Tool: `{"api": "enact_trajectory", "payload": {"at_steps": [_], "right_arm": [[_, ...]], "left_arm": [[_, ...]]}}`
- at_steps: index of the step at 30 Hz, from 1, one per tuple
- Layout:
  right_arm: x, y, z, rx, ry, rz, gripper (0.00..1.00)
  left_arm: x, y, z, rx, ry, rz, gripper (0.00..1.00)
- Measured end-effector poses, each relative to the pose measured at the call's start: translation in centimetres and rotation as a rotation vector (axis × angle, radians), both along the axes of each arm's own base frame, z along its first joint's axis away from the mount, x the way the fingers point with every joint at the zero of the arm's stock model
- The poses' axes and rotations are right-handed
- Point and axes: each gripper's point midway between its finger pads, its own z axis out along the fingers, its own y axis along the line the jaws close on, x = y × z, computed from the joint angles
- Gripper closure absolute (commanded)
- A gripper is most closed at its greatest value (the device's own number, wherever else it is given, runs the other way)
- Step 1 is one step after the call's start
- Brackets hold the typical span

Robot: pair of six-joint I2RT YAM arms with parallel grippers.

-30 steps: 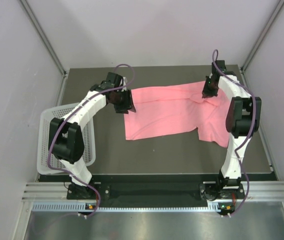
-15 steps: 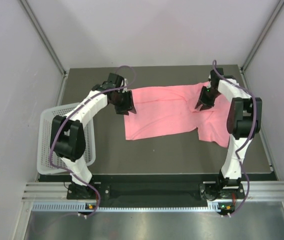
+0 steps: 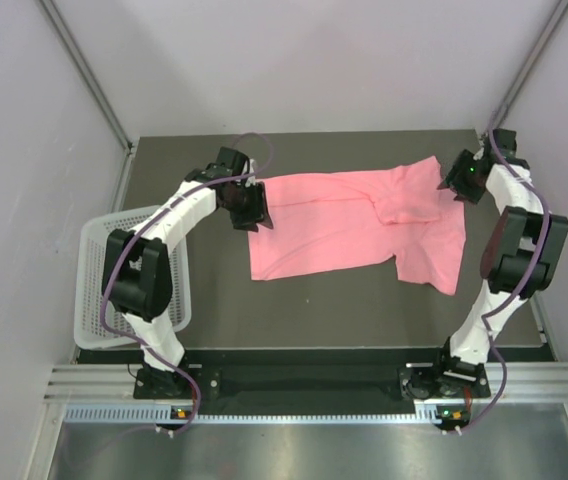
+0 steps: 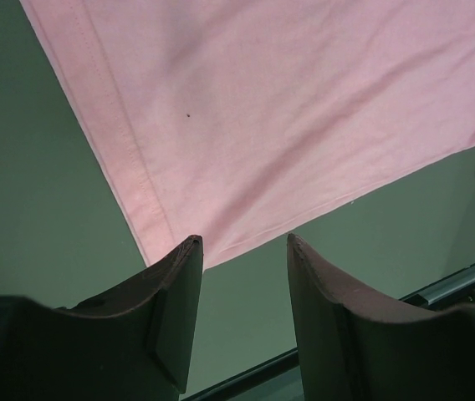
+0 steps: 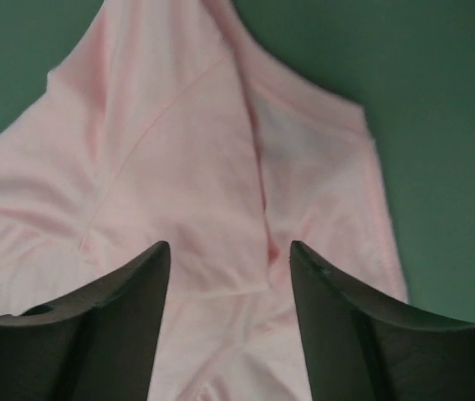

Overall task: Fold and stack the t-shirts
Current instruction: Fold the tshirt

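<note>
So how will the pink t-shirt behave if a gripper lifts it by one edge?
Probably floppy: the t-shirt lies flat on the table with soft creases and folds. Likely light, since the fabric looks thin. If pushed, it would probably bunch up rather than slide whole.

The pink t-shirt [image 4: 288, 109] runs off the left wrist view's top and right edges; the right wrist view crops it below. The left arm [image 3: 136, 282] hides part of the basket [image 3: 90, 300].
</note>
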Motion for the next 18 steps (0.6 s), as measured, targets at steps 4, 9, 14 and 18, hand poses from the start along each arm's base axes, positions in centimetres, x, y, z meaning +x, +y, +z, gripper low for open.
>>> {"api": "enact_trajectory", "payload": {"at_steps": [4, 9, 14, 18], "right_arm": [[3.6, -2.6, -0.6, -0.017, -0.073, -0.016, 0.41], [8.4, -2.1, -1.2, -0.009, -0.173, 0.009, 0.77], [11.9, -0.4, -1.1, 0.036, -0.236, 0.030, 0.90], [13.6, 1.7, -2.7, 0.072, -0.237, 0.041, 0.98]], "left_arm": [[-0.1, -0.2, 0.1, -0.011, 0.004, -0.006, 0.50], [-0.1, -0.3, -0.2, -0.015, 0.012, -0.009, 0.50], [0.0, -0.5, -1.2, -0.013, 0.037, -0.006, 0.50], [0.8, -0.9, -2.0, -0.016, 0.058, 0.004, 0.51]]}}
